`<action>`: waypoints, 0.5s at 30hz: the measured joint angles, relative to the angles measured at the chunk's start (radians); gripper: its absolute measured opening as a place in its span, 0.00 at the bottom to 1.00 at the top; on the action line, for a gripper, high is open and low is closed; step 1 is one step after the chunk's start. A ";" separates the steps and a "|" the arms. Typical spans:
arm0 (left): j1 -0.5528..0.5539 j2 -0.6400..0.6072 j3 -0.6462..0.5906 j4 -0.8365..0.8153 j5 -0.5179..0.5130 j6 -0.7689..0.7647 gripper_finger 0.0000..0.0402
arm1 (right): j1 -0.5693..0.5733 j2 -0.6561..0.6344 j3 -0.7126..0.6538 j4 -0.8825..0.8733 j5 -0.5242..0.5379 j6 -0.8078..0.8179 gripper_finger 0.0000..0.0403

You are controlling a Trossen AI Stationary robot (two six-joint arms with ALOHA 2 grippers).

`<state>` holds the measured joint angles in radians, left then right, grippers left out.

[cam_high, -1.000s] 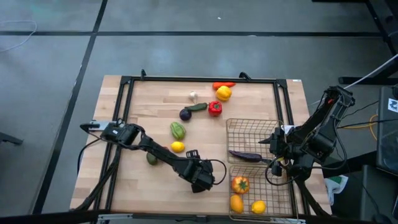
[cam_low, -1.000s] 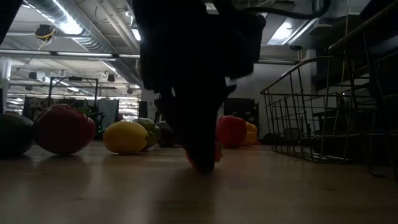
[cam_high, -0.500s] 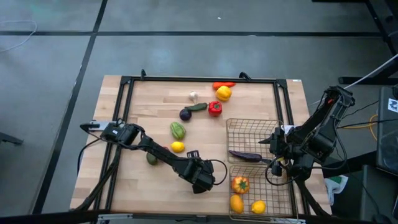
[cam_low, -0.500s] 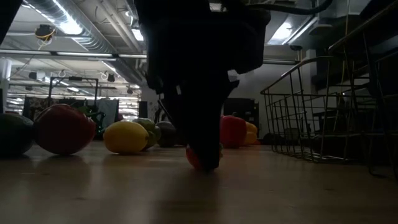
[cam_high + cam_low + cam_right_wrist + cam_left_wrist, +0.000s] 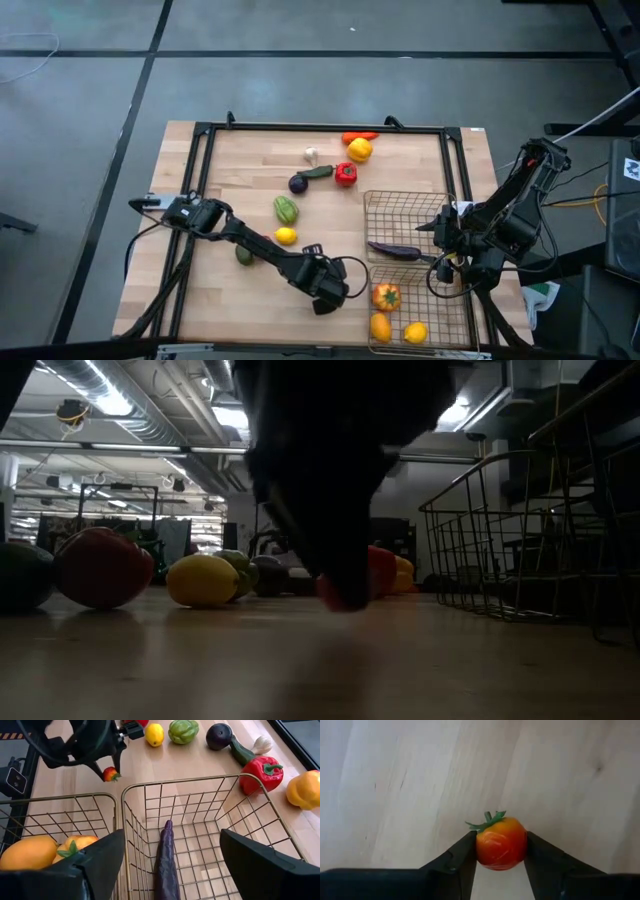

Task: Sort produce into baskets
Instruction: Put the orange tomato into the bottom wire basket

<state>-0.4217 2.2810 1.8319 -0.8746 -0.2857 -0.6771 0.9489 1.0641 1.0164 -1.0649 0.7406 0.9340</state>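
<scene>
In the lower middle of the high view, the left gripper (image 5: 328, 297) sits low over the wooden table (image 5: 250, 160), just left of the nearer basket (image 5: 452, 300). Its fingers (image 5: 457, 857) are closed on a small red-orange tomato (image 5: 501, 843) with a green stem, pinched from both sides; in the right wrist view the tomato (image 5: 110, 774) shows clear of the boards, beyond the basket rims.

The nearer basket, at the lower right of the high view, holds three yellow-orange pieces (image 5: 386, 297). Directly above it in the frame, the farther basket (image 5: 390, 205) holds a long purple eggplant (image 5: 394, 251). The right gripper (image 5: 440, 258) waits at the right edge of the baskets, its fingers (image 5: 260, 865) spread wide with nothing between them.

Left of centre lie a lemon (image 5: 286, 236), a dark green piece (image 5: 243, 254) beside the left arm, and a green ribbed piece (image 5: 286, 209). Higher in the frame are a dark purple round piece (image 5: 298, 184), a red pepper (image 5: 345, 174), a white garlic (image 5: 310, 154) and a yellow pepper (image 5: 359, 149), with a red piece (image 5: 360, 136) at the table's top edge.
</scene>
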 joint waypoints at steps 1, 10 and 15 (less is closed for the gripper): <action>0.000 0.000 0.012 -0.002 0.004 0.001 0.36 | 0.000 0.000 0.000 0.000 0.000 0.000 0.81; 0.000 0.000 0.163 -0.010 0.179 0.071 0.35 | 0.000 0.000 0.000 0.000 0.000 0.000 0.81; -0.004 -0.001 0.244 -0.006 0.292 0.074 0.36 | 0.000 0.000 0.000 0.000 0.000 0.000 0.81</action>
<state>-0.4255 2.2803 2.0754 -0.8806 0.0061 -0.6029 0.9489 1.0641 1.0164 -1.0645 0.7406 0.9340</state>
